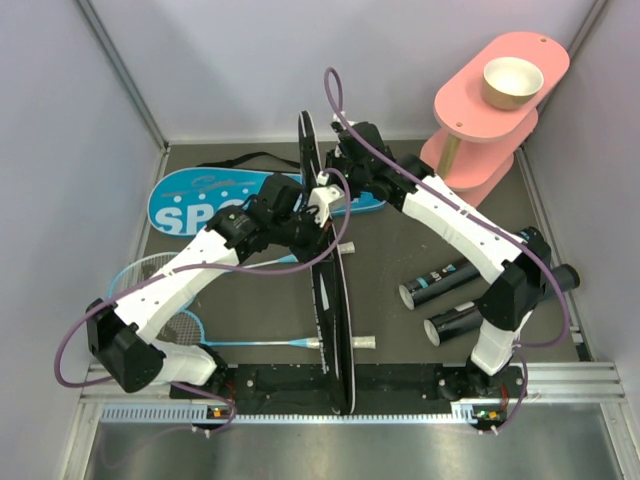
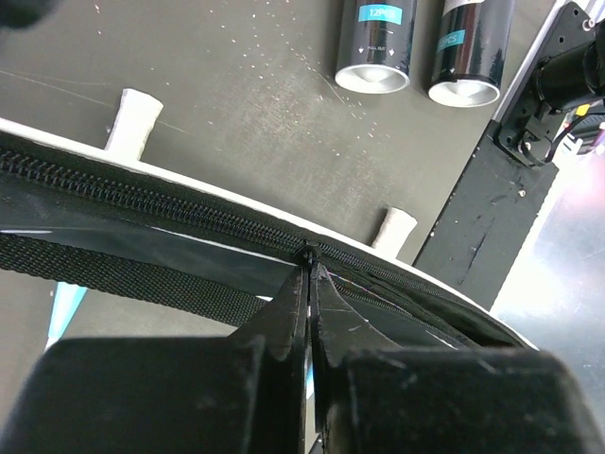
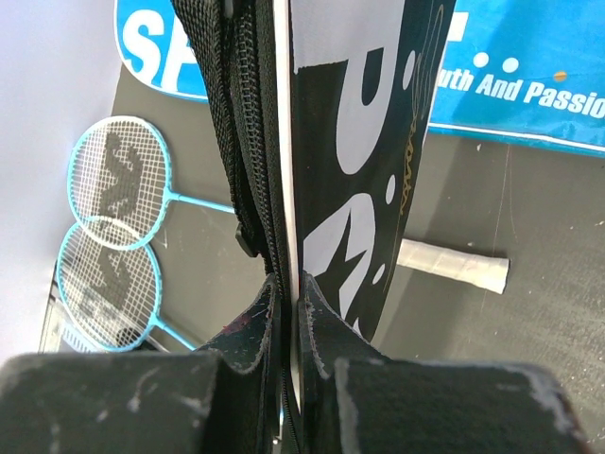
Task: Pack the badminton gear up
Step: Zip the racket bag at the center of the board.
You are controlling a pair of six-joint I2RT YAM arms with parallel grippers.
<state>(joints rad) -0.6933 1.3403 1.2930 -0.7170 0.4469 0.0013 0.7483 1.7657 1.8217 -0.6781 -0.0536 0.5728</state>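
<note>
The black racket bag (image 1: 333,320) stands on edge down the middle of the table, its zipper (image 2: 142,194) facing up. My left gripper (image 2: 310,265) is shut on the small zipper pull (image 2: 309,253), about halfway along the bag. Further back, my right gripper (image 3: 288,288) is shut on the bag's rim beside the zipper teeth (image 3: 248,113). The blue racket bag (image 1: 190,205) lies flat at the back left. Two blue rackets (image 3: 113,227) lie at the left. Two black tubes (image 1: 445,300) lie at the right.
Two white racket grips (image 1: 362,341) poke out from behind the black bag. The pink three-tier stand (image 1: 470,125) with a tan bowl (image 1: 512,82) fills the back right corner. Grey walls close in on three sides. The arm bases sit on the near rail (image 1: 400,385).
</note>
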